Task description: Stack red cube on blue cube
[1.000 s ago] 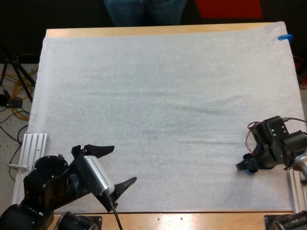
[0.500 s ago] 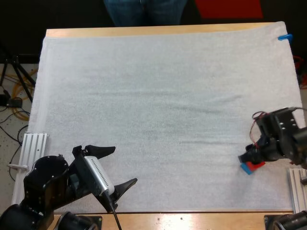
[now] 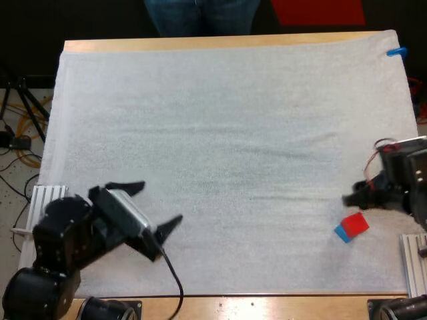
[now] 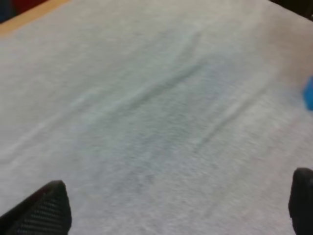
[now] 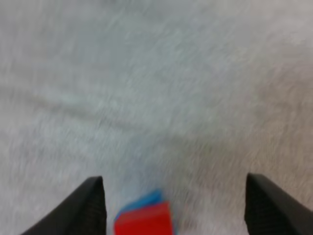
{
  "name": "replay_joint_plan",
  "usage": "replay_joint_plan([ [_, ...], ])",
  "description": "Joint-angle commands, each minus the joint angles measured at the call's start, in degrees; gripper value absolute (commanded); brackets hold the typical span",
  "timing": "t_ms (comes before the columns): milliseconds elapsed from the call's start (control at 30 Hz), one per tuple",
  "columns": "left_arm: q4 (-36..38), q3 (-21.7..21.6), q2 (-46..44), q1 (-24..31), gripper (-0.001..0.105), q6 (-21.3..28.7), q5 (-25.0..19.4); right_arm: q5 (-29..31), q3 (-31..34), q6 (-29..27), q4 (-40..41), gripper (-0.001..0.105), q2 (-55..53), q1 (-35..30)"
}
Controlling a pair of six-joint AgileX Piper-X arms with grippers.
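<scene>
The red cube [image 3: 354, 223] rests on top of the blue cube [image 3: 341, 233] near the mat's right front corner. Both also appear in the right wrist view, the red cube [image 5: 144, 223] over the blue cube [image 5: 139, 202], between my own fingers and apart from them. My right gripper [image 3: 357, 198] hangs just beyond the stack, open, touching neither cube. My left gripper [image 3: 153, 207] stands open over the front left of the mat, with nothing between its fingers [image 4: 46, 209].
A white mat [image 3: 227, 133] covers the wooden table. A person's legs [image 3: 200, 15] stand beyond the far edge. A metal rail [image 3: 45, 200] lies at the mat's left front edge and another metal rail [image 3: 412, 263] at its right front edge.
My right gripper has let go of the red cube and pulled back up and to the right, uncovering the stack. My left arm has shifted slightly away from the front edge.
</scene>
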Motion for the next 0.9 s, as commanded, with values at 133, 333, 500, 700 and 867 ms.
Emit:
replay_joint_plan([
  [133, -2.71, -0.38, 0.15, 7.02, 0.087, 0.12, -0.3, -2.14, -0.41, -0.67, -1.82, 0.058, -0.24, -6.42],
  [333, -2.19, -1.96, 0.15, 11.67, 0.087, 0.12, -0.47, -2.14, -0.41, -0.67, -2.12, 0.058, -5.27, -7.56],
  [500, 0.57, -4.69, -0.72, 11.65, 0.087, 0.12, -0.8, -0.5, -0.41, -0.67, -0.62, 0.058, -13.25, -7.56],
  [700, 4.56, -4.59, -8.36, 11.65, 0.087, 0.12, -0.8, -0.37, -0.41, -0.16, 1.14, 0.058, -24.33, -7.56],
  [867, 6.79, -4.57, -17.48, 11.65, 0.087, 0.12, -0.8, -0.92, -0.41, 0.1, 3.29, 0.058, -32.02, -7.56],
])
